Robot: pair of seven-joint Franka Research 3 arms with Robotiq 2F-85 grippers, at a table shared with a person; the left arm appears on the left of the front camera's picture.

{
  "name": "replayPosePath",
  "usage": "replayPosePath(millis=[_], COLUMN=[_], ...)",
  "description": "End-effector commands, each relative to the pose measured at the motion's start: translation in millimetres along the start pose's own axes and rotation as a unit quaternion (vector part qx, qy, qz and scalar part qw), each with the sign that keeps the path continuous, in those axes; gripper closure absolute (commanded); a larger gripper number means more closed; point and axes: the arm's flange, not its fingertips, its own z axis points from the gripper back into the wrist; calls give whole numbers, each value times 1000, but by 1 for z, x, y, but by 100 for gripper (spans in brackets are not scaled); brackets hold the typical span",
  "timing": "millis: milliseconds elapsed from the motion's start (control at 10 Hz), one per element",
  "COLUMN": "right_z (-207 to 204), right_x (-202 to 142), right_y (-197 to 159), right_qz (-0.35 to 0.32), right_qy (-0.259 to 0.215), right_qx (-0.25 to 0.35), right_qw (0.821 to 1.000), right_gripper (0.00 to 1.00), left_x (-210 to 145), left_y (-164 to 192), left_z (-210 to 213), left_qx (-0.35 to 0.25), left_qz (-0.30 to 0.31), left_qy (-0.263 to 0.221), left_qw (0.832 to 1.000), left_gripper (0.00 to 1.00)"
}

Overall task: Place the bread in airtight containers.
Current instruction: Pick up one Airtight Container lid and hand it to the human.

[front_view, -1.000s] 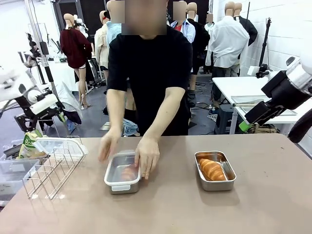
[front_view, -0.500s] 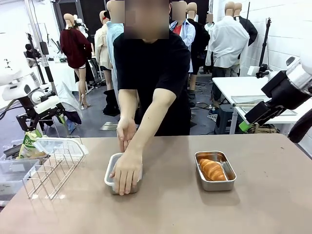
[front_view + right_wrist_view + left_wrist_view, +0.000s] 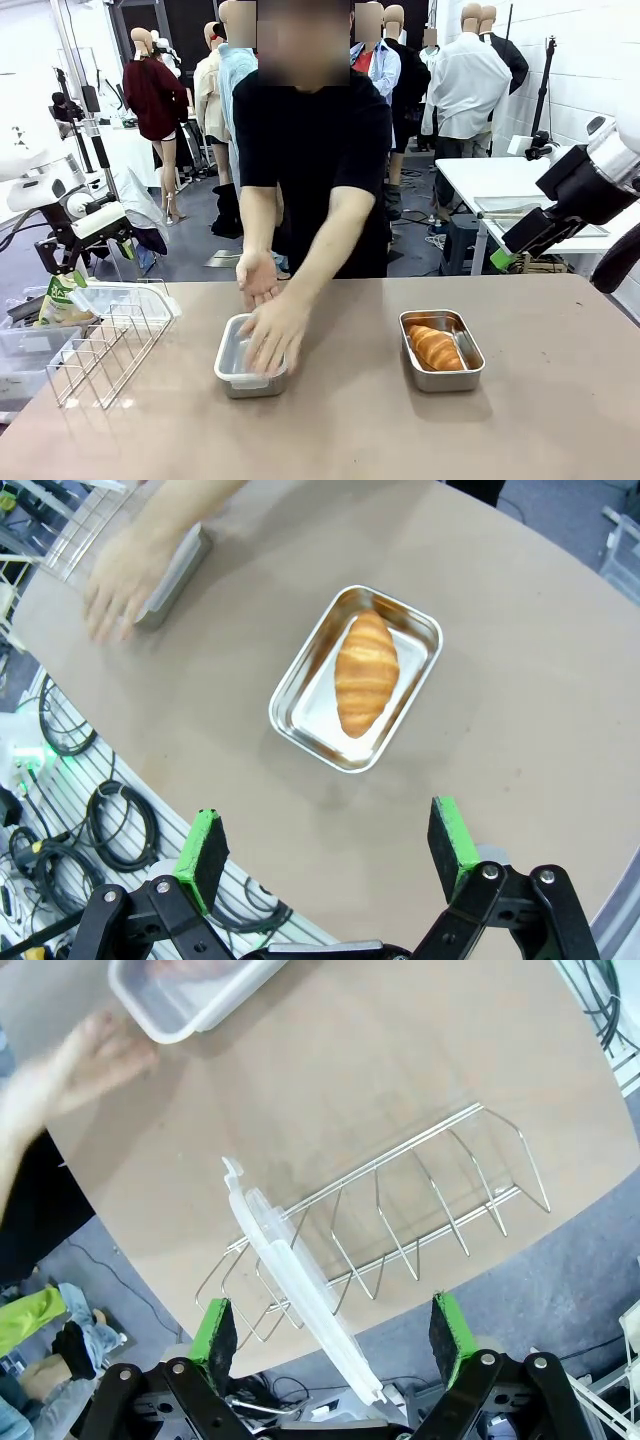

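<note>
Fingers (image 3: 327, 855) spread above lidded container (image 3: 355, 678).

Bright even indoor light, soft shadows, motion-blurred hand (image 3: 270, 335), wide-angle bending at wrist-view edges.

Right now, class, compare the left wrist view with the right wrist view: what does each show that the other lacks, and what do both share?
Left wrist view only: the whole wire rack with a clear lid standing in it, under the open left gripper.

Right wrist view only: the uncovered steel container holding a bread roll, beyond the open right gripper.

Both: the brown table, the person's hand and the lidded container by it.
</note>
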Motion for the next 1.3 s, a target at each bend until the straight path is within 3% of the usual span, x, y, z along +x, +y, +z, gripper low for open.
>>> replayPosePath(millis=[0,1200], right_z=[-1,-1], right_x=[0,0], right_y=[0,0], right_qz=[-2,-2], right_qy=[-2,-2], right_qx=[7,7], right_qw=[1000,1000], right_gripper=[0,0], left_x=[-1,-1], left_y=[-1,-1], left_z=[-1,-1], left_qx=[5,5], left_qz=[0,0], left_qy=[-1,-1], left_qw=[1000,1000], left_gripper=[0,0])
